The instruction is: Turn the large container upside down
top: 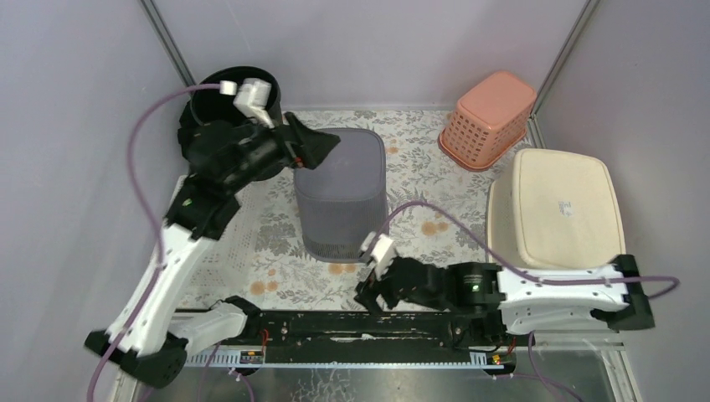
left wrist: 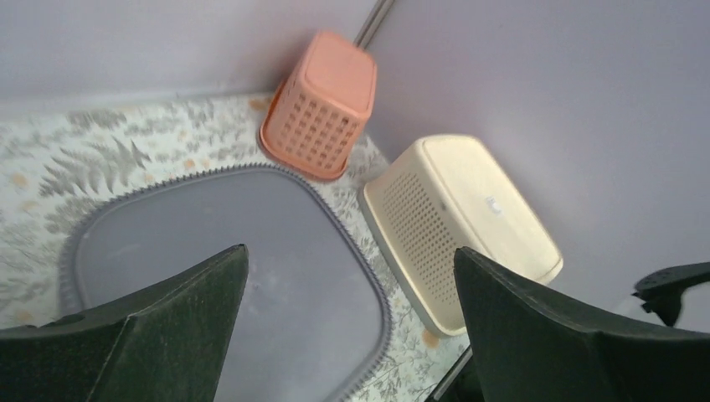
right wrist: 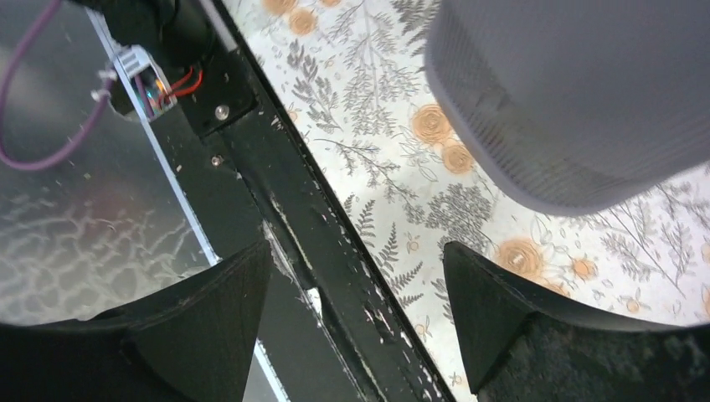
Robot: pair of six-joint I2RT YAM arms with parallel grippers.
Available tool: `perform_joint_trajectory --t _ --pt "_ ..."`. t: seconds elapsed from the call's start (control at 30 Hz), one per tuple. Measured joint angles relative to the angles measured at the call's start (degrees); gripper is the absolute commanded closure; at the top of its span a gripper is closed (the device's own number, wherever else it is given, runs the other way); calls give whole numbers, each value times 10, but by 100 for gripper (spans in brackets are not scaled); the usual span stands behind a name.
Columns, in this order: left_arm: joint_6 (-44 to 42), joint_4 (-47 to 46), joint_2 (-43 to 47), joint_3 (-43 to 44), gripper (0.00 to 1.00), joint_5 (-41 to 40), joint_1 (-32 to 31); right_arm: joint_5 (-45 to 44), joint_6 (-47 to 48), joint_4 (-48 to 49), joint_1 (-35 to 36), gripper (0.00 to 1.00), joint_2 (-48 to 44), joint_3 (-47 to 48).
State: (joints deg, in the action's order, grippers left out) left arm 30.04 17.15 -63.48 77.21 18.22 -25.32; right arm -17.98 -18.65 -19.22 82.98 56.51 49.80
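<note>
At mid-bench (top: 414, 163) the large grey container (top: 341, 193) stands base-up, so I judge the flip done. My left jaws hang released over its far-left edge, and my right jaws sit released and empty near its front. Right of it I count one peach basket (top: 488, 117) and one cream basket (top: 557, 209), both inverted; behind-left, one black bin (top: 205, 105).

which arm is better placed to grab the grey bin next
Left. The left tool hangs open right at the bin's top edge, and the bin's flat top takes up the lower left of its wrist view. The right tool, also open, sits low by the near rail, aimed at the rail, not the bin.
</note>
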Motion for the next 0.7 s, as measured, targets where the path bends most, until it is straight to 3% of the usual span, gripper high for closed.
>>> perform_joint_trajectory --t 0.13,0.3,0.57,0.7 --pt "-17 67 73 52 0 -53 0 -37 47 69 48 17 97 0" --pt "-28 141 107 101 0 -124 0 -10 114 128 24 17 287 83" --pt "-30 226 92 103 0 -166 0 97 154 188 -110 18 505 284" --pt "-29 237 95 99 0 -167 0 136 153 191 -194 18 526 268"
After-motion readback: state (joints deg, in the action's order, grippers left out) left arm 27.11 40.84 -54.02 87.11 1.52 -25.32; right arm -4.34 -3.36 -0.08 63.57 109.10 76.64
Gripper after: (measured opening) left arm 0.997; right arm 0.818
